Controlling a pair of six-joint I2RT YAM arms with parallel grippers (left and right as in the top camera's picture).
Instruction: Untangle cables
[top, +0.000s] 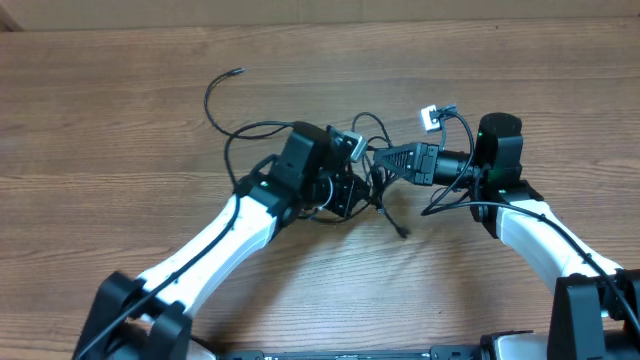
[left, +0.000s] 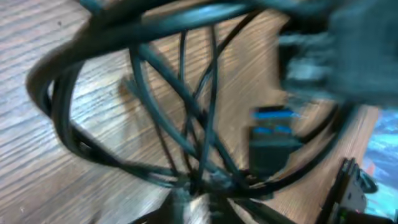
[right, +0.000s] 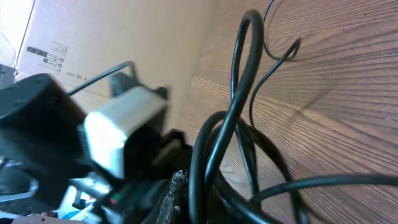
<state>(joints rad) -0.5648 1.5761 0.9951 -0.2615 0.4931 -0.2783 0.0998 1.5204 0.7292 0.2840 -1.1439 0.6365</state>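
The wooden table (top: 120, 130) stood by a cardboard box (right: 124, 31). The left gripper (top: 345, 190) reached to the centre, where the cables (top: 379, 192) lay tangled. The right gripper (top: 385, 160) pointed leftward at them. The right gripper was nearly shut, but I could not tell the left gripper's opening.

Wood-grain table (top: 120, 150), brown planks running left to right. Thin black cables (top: 372, 185) sit tangled in 1 knot near the table middle. 1 long strand (top: 212, 105) loops out to the left and back, lying flat, and its metal-tipped plug (top: 238, 72) rests on bare wood well apart from the knot. 1 short strand end (top: 403, 234) pokes out toward the near side, hanging above the wood.
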